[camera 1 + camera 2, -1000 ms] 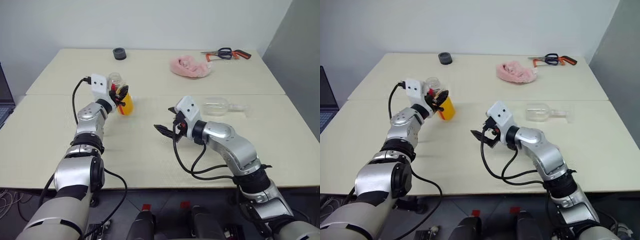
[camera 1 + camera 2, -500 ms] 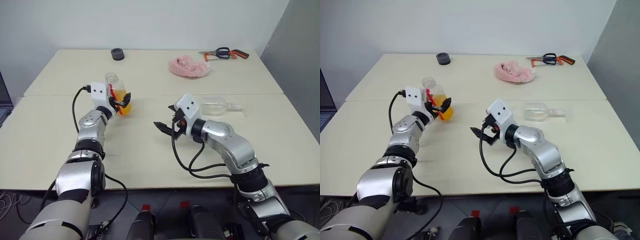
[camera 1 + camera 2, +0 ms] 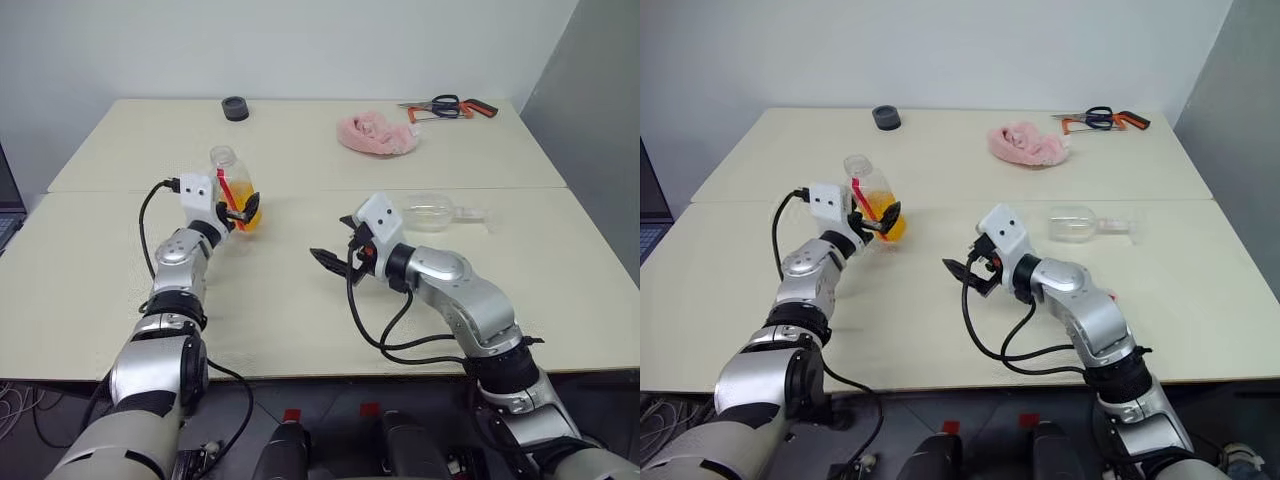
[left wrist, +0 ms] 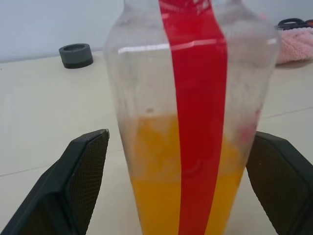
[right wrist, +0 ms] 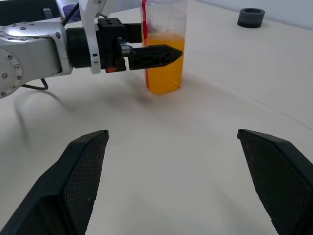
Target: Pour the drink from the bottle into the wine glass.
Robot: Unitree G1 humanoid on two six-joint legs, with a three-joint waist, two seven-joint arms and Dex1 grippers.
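The bottle point(image 3: 230, 172) stands upright on the table point(image 3: 120, 300) at the left, clear with a red stripe down its label. The orange drink point(image 4: 156, 196) fills its lower half. My left gripper point(image 3: 243, 210) is open around the bottle's lower part, and its fingers point(image 4: 85, 171) stand on either side with a gap to the plastic. The wine glass point(image 3: 432, 212) lies on its side right of the middle, its stem pointing right. In front of the glass and to its left, my right gripper point(image 3: 330, 238) hangs open and empty, pointing towards the bottle.
A black ring point(image 3: 235, 107) sits at the far edge of the table. A pink cloth point(image 3: 377, 133) lies at the back, with scissors and a small saw point(image 3: 450, 106) behind it at the far right. A laptop edge point(image 3: 5, 200) shows at far left.
One second ago my left gripper was shut on the tilted bottle. The bottle now stands upright on the table, and the left gripper has opened. The right arm has kept still.
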